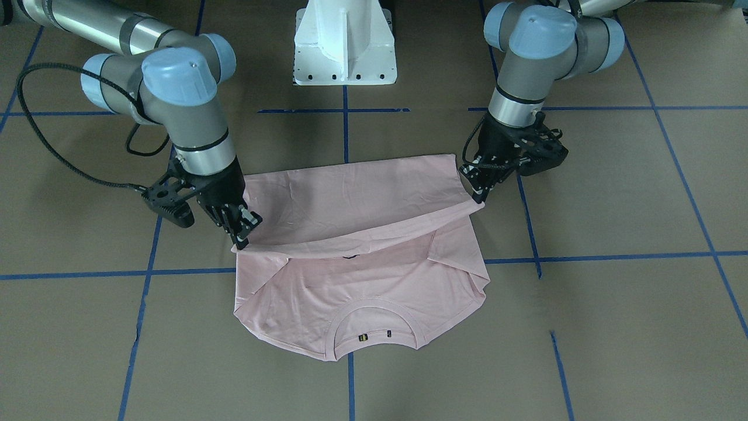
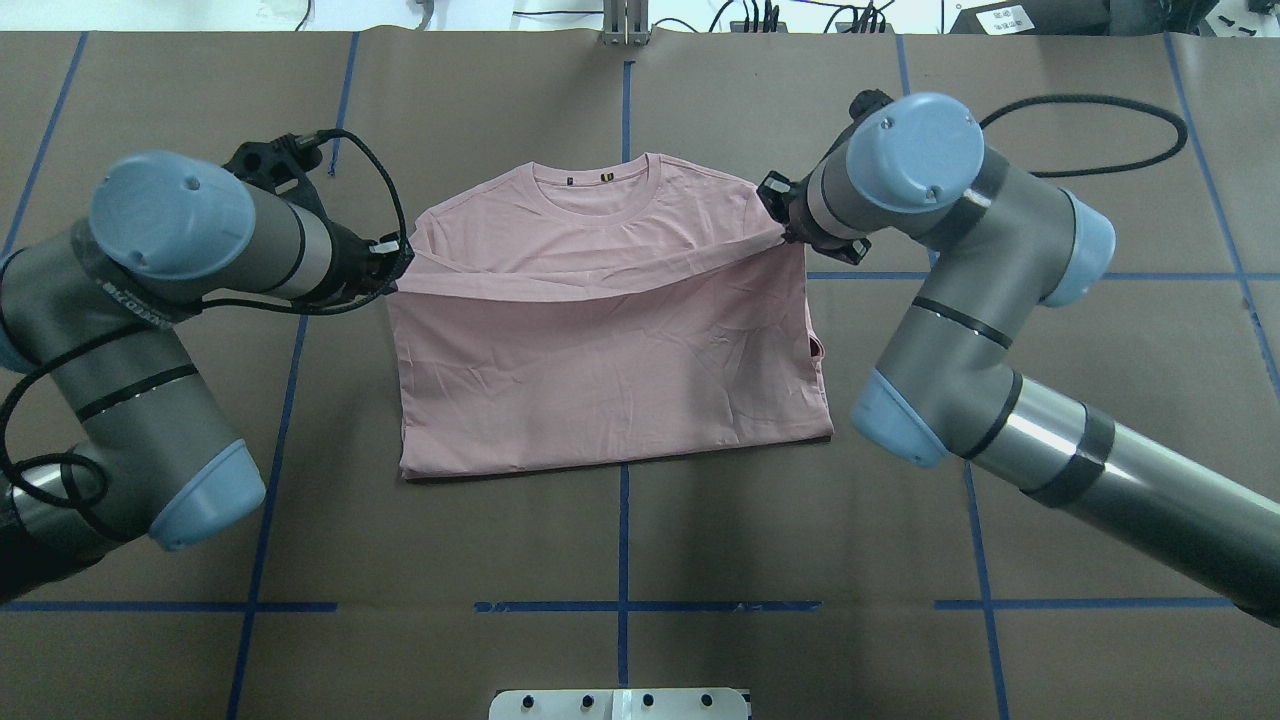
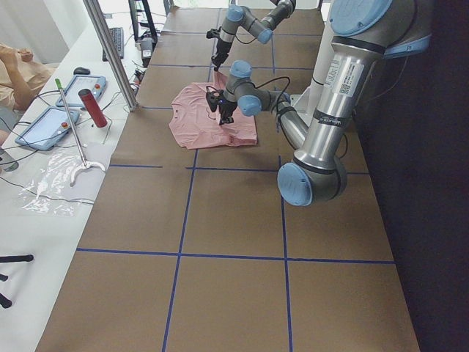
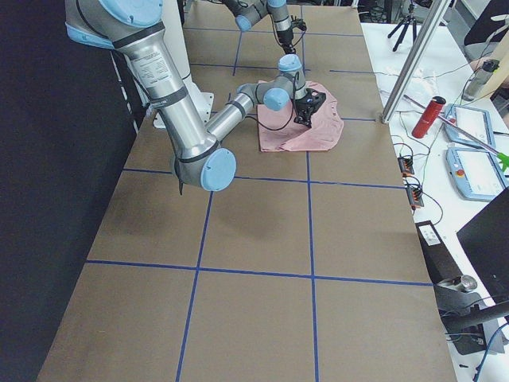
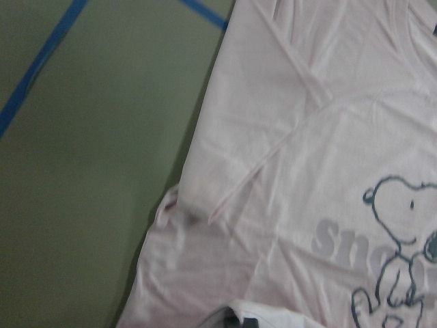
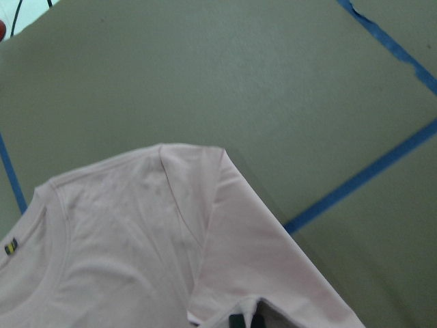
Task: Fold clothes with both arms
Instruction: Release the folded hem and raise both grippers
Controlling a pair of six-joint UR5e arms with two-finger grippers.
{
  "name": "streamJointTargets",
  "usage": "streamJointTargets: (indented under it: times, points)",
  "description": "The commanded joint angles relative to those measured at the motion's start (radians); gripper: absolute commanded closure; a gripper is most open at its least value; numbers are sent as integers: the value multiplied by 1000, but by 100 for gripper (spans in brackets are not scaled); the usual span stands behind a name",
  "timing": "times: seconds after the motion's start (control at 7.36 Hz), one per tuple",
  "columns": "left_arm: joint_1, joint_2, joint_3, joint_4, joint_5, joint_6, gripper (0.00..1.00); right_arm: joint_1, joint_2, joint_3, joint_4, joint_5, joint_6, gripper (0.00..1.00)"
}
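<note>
Overhead exterior view: the pink T-shirt lies in the middle of the brown tabletop, with its collar on the far side. The left claw pinches the left end of the shirt's folded-over edge, fingers squeezed together on the cloth. The right claw pinches the right end of that edge the same way. The edge stretches between them, raised a little, just short of the collar. The left arm bends in from the left, and the right arm bends in from the right.

Exterior front-facing view: both claws point down at a slant and grip the corners of the raised flap. The flap is plain pink with small wrinkles.

Left wrist-mounted view: under the flap, a dark cartoon dog and grey letters show on the shirt.

Right wrist-mounted view: the shirt's shoulder lies flat on the tabletop, near a blue tape line.
</note>
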Motion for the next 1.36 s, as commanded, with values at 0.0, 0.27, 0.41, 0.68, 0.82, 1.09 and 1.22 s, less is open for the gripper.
streamJointTargets:
  times: [0.0, 0.27, 0.41, 0.68, 0.82, 1.09, 1.22]
  points:
    - [-35, -59, 151, -85, 6, 45, 100, 59, 128, -194, 2, 41, -45, 100]
    - [-41, -76, 280, -219, 50, 45, 100, 64, 214, -381, 69, 40, -65, 100]
    - [-42, -96, 329, -239, 60, 45, 100, 64, 216, -441, 134, 40, -66, 100]
    - [-41, -99, 373, -292, 69, 45, 100, 64, 225, -492, 145, 35, -91, 100]
    - [-41, -99, 373, -292, 69, 45, 100, 59, 231, -495, 145, 34, -97, 100]
    - [-41, -104, 373, -293, 69, 45, 93, 58, 236, -501, 145, 34, -105, 100]
    - [-41, -104, 374, -293, 69, 45, 86, 58, 237, -523, 178, 31, -106, 89]
